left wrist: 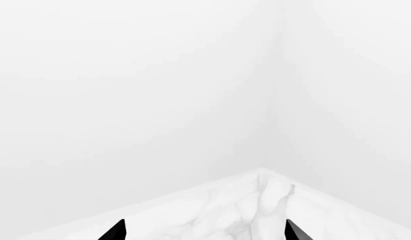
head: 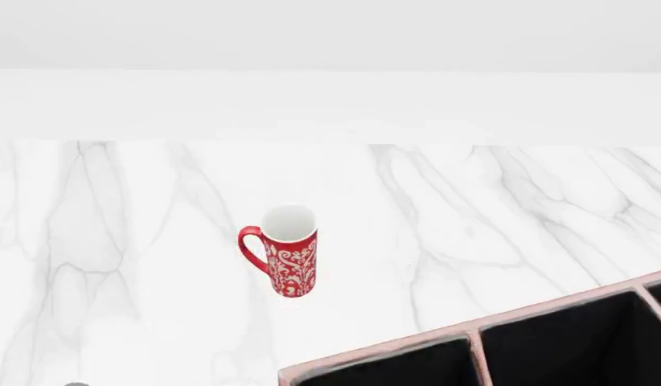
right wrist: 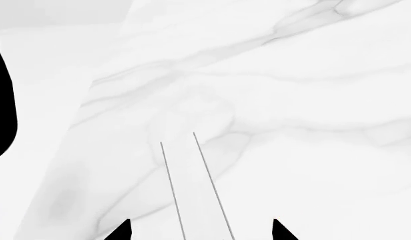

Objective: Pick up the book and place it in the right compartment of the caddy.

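Observation:
The book is in view in the right wrist view. The caddy [head: 545,312] fills the bottom right of the head view, showing a pale pinkish rim, black-lined compartments and two dividers. Neither gripper appears in the head view. In the left wrist view my left gripper [left wrist: 205,231] is open, its black fingertips far apart over a corner of the marble table [left wrist: 259,200], with nothing between them. My right gripper [right wrist: 200,231] is open too, above the marble. A narrow white strip [right wrist: 192,185] edged by two thin grey lines runs between its fingertips without touching them; it is the book, seen edge-on.
A red-and-white patterned mug [head: 291,261] stands upright on the marble table [head: 470,201], to the left of and beyond the caddy. A white wall rises behind the table's far edge. A rounded black shape [right wrist: 2,105] sits at the edge of the right wrist view.

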`<state>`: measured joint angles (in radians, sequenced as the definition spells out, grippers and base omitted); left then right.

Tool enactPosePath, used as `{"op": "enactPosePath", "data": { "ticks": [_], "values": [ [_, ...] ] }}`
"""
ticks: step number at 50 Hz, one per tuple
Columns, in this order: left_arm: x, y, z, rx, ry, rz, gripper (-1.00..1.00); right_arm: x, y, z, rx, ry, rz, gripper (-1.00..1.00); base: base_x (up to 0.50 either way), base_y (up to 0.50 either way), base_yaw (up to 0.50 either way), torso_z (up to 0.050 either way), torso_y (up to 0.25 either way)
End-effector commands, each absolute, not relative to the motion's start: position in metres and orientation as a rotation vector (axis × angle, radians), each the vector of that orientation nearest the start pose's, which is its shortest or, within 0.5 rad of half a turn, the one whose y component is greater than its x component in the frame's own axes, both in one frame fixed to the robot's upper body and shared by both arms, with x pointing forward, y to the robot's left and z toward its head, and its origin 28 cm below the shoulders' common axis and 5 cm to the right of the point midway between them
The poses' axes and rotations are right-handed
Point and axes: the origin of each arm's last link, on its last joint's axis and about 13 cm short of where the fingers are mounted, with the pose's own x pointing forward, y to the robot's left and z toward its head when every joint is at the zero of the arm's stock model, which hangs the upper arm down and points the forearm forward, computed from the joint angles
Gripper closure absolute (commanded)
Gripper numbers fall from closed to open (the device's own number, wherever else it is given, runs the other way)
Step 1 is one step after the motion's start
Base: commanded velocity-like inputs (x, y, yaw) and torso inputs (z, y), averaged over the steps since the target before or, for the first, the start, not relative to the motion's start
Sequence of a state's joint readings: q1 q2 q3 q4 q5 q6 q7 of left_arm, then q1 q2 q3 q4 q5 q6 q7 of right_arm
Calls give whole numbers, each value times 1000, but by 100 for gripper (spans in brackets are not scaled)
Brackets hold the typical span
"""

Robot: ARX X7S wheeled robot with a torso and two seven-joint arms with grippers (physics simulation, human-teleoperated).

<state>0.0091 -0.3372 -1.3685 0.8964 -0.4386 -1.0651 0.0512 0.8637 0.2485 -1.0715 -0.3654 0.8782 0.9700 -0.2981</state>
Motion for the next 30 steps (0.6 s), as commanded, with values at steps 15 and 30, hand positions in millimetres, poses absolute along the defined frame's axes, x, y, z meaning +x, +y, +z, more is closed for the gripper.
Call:
{"op": "enactPosePath", "data": {
  "ticks": [15,30],
  "values": [
    [55,398,177,3,-170,940,-100,236,26,122,-320,495,1579,-100,0,0,0,0,0],
    [56,397,176,0,-169,935,-100,235,29,105,-324,576,1592,-100,0,0,0,0,0]
  ]
}}
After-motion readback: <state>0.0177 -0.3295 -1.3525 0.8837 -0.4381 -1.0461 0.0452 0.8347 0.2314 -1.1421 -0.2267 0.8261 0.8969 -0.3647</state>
